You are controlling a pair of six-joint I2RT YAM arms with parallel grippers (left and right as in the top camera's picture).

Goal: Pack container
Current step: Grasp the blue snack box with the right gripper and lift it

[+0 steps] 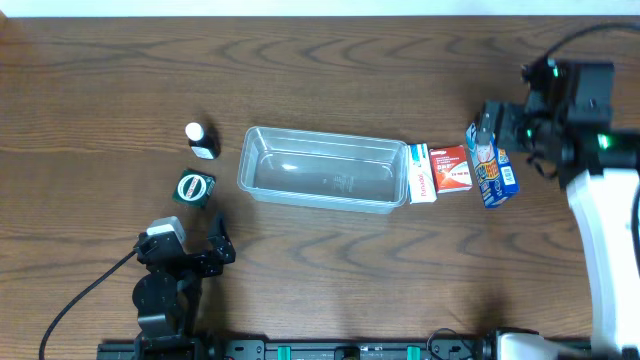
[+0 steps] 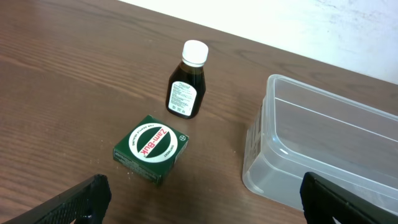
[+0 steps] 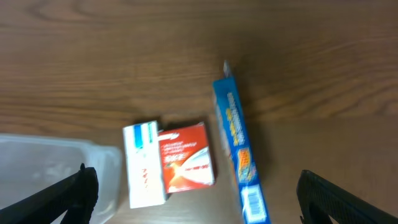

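1. L pincer point(image 2: 202, 190): fingers spread wide, nothing betw. them; hangs nr front-left corner of desk point(image 1: 100, 100).
2. R pincer point(image 3: 198, 183): also wide apart, empty; sits above the boxes twd right edge.
3. Container point(image 1: 300, 172): clear tub, mid-desk, nothing in it, long side parallel w/ front edge.
4. Right end: white box point(image 1: 422, 173) just beside it, red box point(image 1: 454, 168) against the white one, blue box point(image 1: 492, 168) next, twd right edge.
5. Left end: green Zam-Buk box point(image 1: 195, 187) nr but apart; dark bottle point(image 1: 201, 140) w/ white cap upright, farther back.

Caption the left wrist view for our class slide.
Open left claw facing green square box, brown white-capped bottle and clear plastic rectangular tub.
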